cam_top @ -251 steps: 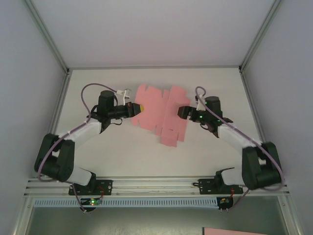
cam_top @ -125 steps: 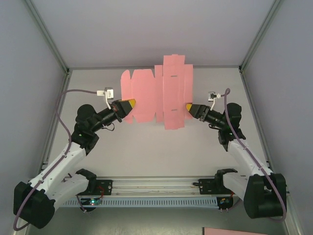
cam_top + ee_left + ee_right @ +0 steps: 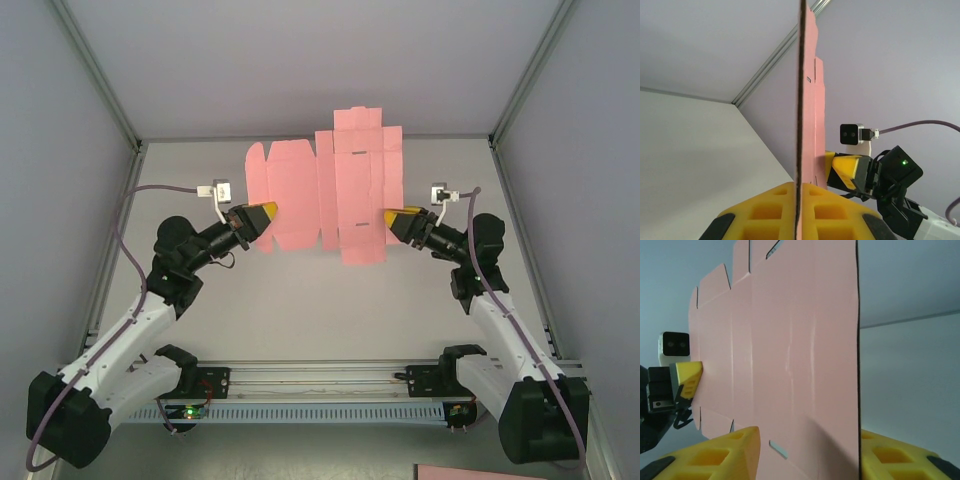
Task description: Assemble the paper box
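Top external: flat paper box point(image 3: 325, 195) aloft w/ left gripper point(image 3: 262, 213) pinching its 9 o'clock edge, right gripper point(image 3: 395, 218) closing on its 3 o'clock; prob pre-fold step, next needs panels creased inward

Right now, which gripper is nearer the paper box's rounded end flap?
Left. The left gripper clamps the paper box on the same edge as that flap; the right gripper is closing on the opposite edge.

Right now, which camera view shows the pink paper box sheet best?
Top external: the paper box shows whole, flat and unfolded, held by the left pincer, with the right pincer still open around its edge. Left wrist sees it edge-on; right wrist sees one face, cropped.
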